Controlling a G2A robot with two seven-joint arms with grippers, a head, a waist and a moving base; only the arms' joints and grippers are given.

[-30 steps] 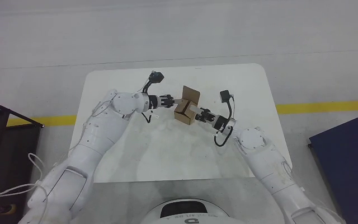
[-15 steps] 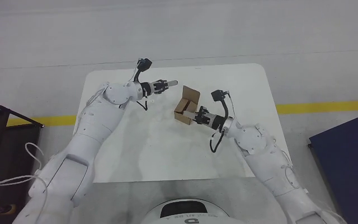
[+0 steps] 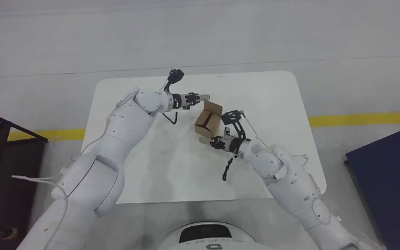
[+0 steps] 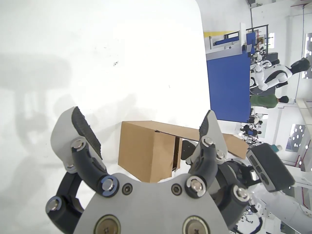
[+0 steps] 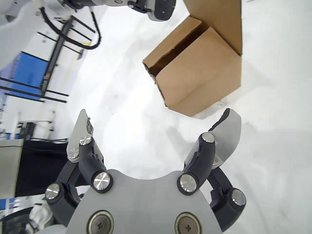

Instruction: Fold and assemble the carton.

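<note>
The small brown cardboard carton (image 3: 208, 119) sits on the white desk (image 3: 137, 169), one flap up. The left end effector (image 4: 143, 116) and right end effector (image 5: 156, 114) are wide open beside it. A hard push could tip it.

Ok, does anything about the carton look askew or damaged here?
No damage or spill. The carton sits on the table only partly folded: one flap juts out unfolded, and a dark gap shows between two of its panels. The left gripper and right gripper are both open beside it, neither gripping it.
</note>
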